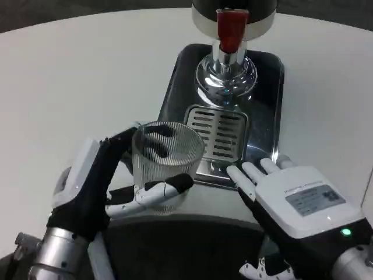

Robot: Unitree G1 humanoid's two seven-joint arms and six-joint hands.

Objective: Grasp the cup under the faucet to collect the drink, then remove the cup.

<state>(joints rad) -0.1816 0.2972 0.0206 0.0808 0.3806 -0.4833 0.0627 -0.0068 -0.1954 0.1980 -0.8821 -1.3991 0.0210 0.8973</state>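
Observation:
A clear ribbed cup (164, 163) is held up above the white table just left of the drip tray's front corner, and nothing shows inside it. My left hand (99, 186) grips it, with dark fingers wrapped round its far side and one finger across its near side. The drink dispenser's faucet, with its red lever (231, 28) and chrome spout (226, 73), rises at the top centre, beyond the cup. My right hand (291, 201) hovers with fingers spread, its fingertips at the tray's front edge, holding nothing.
A black drip tray (269, 99) with a slotted metal grate (217, 134) sits under the faucet. The table's curved front edge runs just below both hands, with dark floor beneath it. Bare white table stretches to the left.

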